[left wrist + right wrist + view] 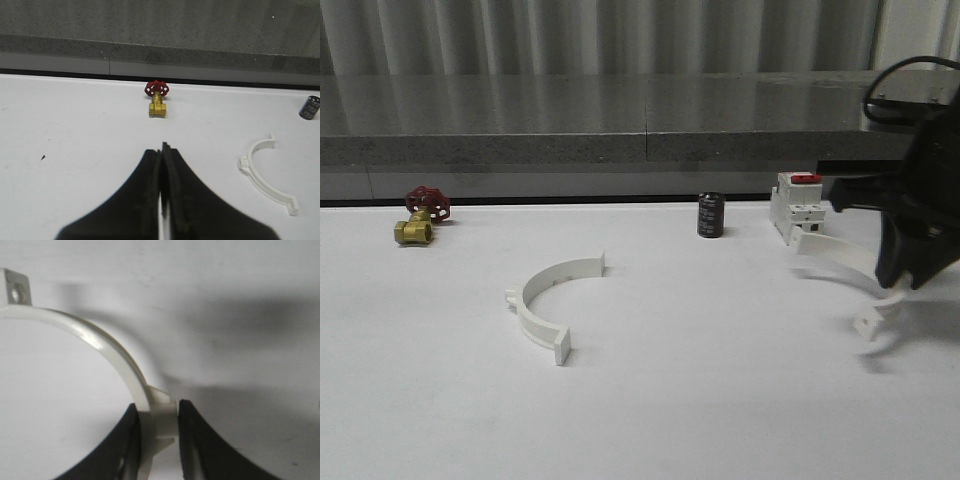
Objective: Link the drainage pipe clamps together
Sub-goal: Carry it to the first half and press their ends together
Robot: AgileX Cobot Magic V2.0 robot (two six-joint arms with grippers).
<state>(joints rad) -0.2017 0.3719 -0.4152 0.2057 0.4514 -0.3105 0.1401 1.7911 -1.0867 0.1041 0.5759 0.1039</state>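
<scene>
— Risk from here? Right gripper (159, 440) pinching the right clamp half (847, 262) at its middle lug, fingers (197, 445) pressed on either side of a narrow rib. Thin hold, long arc sticking out to both sides; likely to pivot in the grip if a tab (15, 287) catches the surface (720, 400) or bumps the other piece

— And the other piece? Left clamp half (546, 299) lying loose and flat near the middle of the surface, open side facing right, well apart from the held one. Nothing pinning it, so prone to skating away under any push from the side instead of mating tab to tab

— Left gripper (163, 165)? Fingers shut tight together, holding nothing, hovering to the left, near side of the brass valve with the red handwheel (421, 215)

— Anything in the way? White switch with red top (797, 205) just behind the held half, close enough to be clipped on a swing; black cylinder (710, 215) further left at the far edge

— Surface and room? Plain white, smooth, probably slippery. Grey stone-like ledge (620, 120) behind, pale ribbed wall above
</scene>
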